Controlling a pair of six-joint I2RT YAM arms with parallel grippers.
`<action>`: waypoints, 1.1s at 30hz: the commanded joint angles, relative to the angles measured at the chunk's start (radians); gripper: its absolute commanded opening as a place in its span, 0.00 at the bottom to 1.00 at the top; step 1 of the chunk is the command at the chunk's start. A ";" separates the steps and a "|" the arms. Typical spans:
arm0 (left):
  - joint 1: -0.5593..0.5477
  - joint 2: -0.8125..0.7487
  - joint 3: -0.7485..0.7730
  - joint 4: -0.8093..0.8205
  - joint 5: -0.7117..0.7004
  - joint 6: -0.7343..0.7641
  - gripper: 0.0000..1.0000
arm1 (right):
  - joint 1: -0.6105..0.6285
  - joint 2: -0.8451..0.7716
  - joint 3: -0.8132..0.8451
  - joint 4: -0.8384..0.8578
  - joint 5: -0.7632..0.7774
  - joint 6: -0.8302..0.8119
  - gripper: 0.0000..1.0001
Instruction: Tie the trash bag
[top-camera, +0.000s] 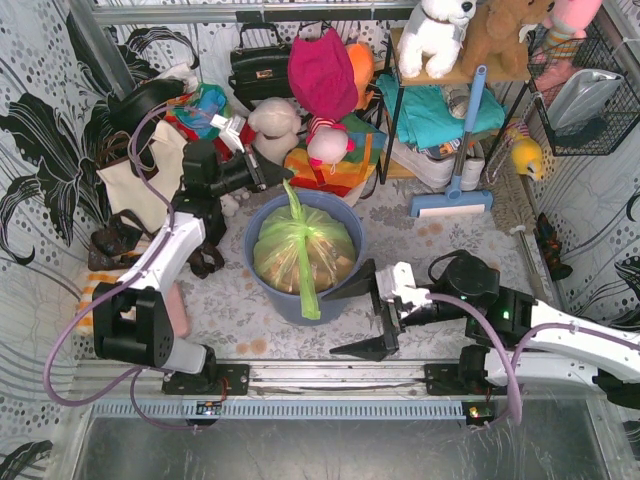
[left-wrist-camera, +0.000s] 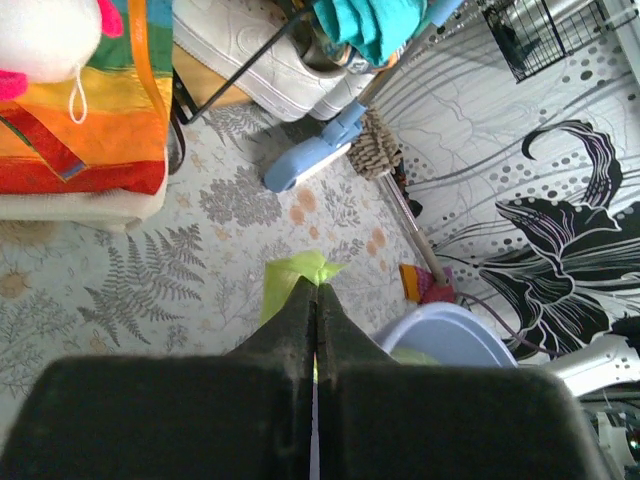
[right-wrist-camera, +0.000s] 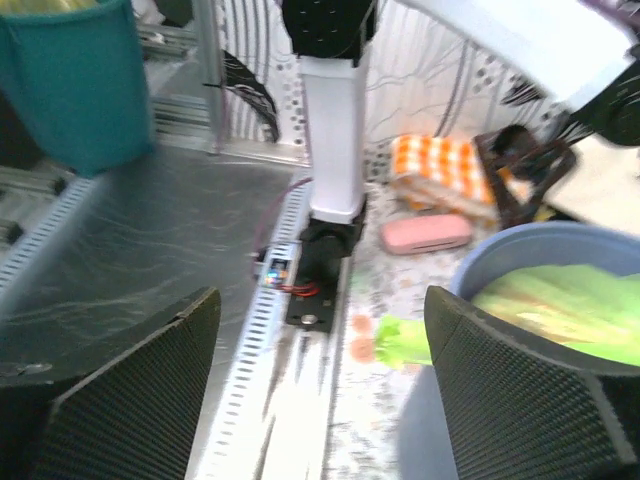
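The lime-green trash bag (top-camera: 303, 250) sits in the blue-grey bin (top-camera: 268, 282), tan paper showing through. One green strip (top-camera: 292, 200) rises from the bag's top to my left gripper (top-camera: 281, 182), which is shut on its end; the strip's tip (left-wrist-camera: 300, 272) pokes past the closed jaws in the left wrist view. Another strip (top-camera: 309, 290) hangs down over the bin's front rim; its end (right-wrist-camera: 403, 340) shows in the right wrist view. My right gripper (top-camera: 372, 307) is open and empty, just right of the bin's front, jaws wide apart.
Stuffed toys, bags and a rainbow-striped bag (top-camera: 330, 165) crowd behind the bin. A blue mop (top-camera: 455, 200) lies at the back right by a shelf. A pink case (right-wrist-camera: 425, 233) and an orange checked cloth (right-wrist-camera: 440, 165) lie by the left arm's base.
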 joint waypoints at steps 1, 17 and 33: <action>-0.001 -0.068 -0.035 0.027 0.050 0.015 0.00 | -0.001 -0.009 -0.022 -0.036 0.040 -0.302 0.85; -0.001 -0.112 -0.049 -0.025 0.061 0.037 0.00 | -0.001 0.104 -0.143 0.177 0.158 -0.649 0.89; -0.001 -0.117 -0.032 -0.037 0.068 0.036 0.00 | -0.001 0.153 -0.145 0.251 0.158 -0.718 0.05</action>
